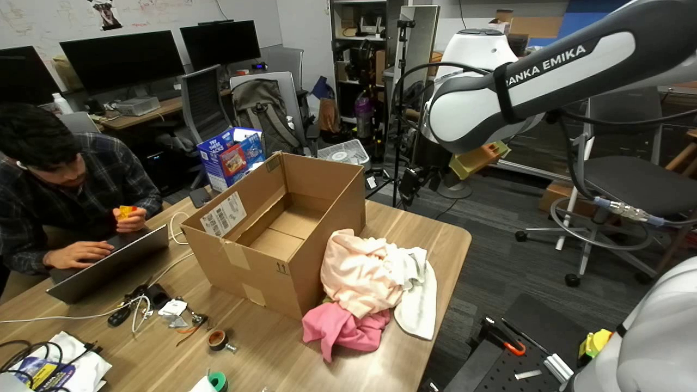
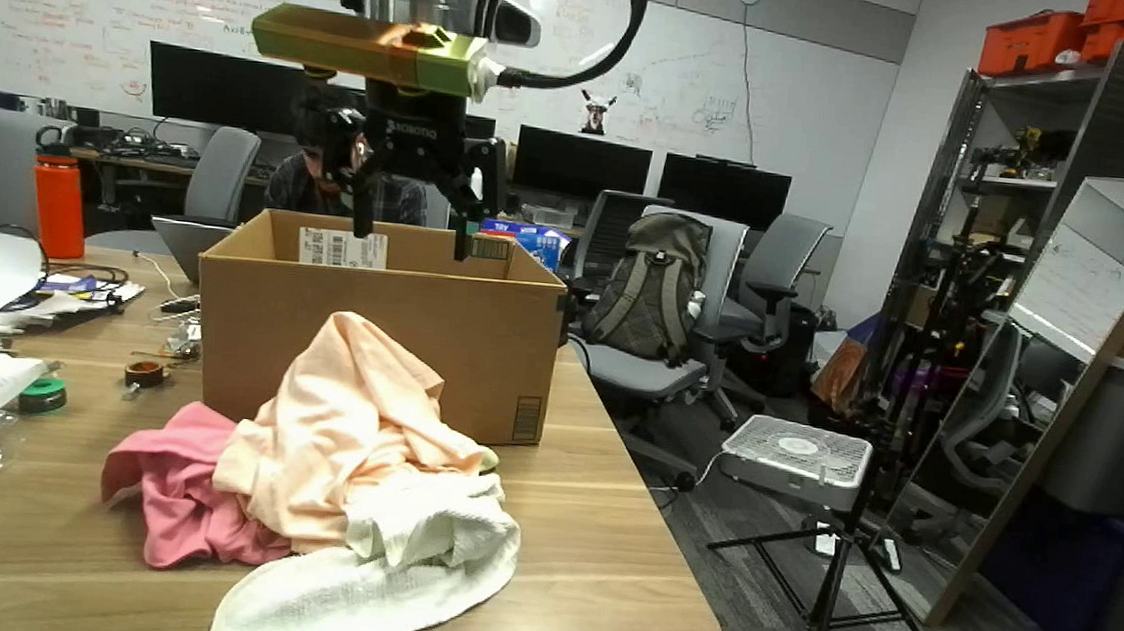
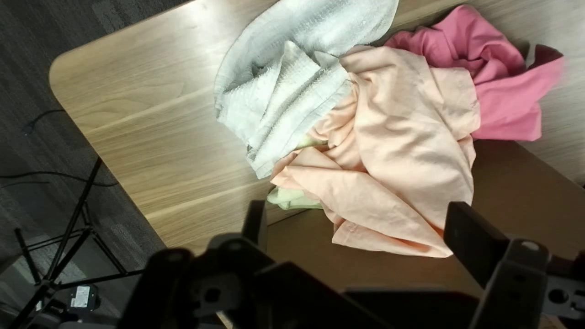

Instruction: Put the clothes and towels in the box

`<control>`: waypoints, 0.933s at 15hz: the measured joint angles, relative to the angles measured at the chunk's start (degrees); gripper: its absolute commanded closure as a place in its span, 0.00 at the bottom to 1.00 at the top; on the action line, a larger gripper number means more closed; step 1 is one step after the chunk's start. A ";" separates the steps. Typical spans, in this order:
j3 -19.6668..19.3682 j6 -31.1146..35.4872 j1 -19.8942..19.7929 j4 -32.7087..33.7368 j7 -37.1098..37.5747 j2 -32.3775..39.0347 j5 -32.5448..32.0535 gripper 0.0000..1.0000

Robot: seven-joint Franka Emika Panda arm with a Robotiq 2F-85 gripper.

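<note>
The box is an open brown carton standing on the table, its visible interior bare. Against its outer side lies a heap of cloths. A peach-pink cloth is bunched highest and leans on the carton wall. From under it spreads a bright pink cloth. A whitish towel lies partly folded beside them. Only a corner of a pale yellow-green cloth shows, the rest hidden beneath the peach one. My gripper hangs in the air apart from the heap, fingers wide, nothing between them; the wrist view looks down on the cloths.
A person sits behind a laptop on the carton's far side. Tape, cables and a plastic packet lie on the table. A blue printed packet stands behind the carton. A tripod stands beyond the table's edge.
</note>
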 measured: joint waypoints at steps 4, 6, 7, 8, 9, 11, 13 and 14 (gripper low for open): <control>0.00 -0.07 0.00 -0.06 0.00 0.05 0.00 0.00; 0.03 -0.30 0.00 -0.30 0.02 0.29 0.00 0.00; 0.04 -0.35 0.00 -0.44 0.02 0.39 0.00 0.00; 0.07 -0.38 0.00 -0.62 0.02 0.47 0.00 0.00; 0.11 -0.38 0.00 -0.80 0.02 0.54 0.00 0.00; 0.23 -0.38 -0.05 -1.03 0.02 0.80 -0.44 0.00; 0.37 -0.37 -0.23 -1.22 0.04 1.21 -2.19 0.00; 0.41 -0.28 -0.27 -1.36 0.04 1.52 -3.16 0.00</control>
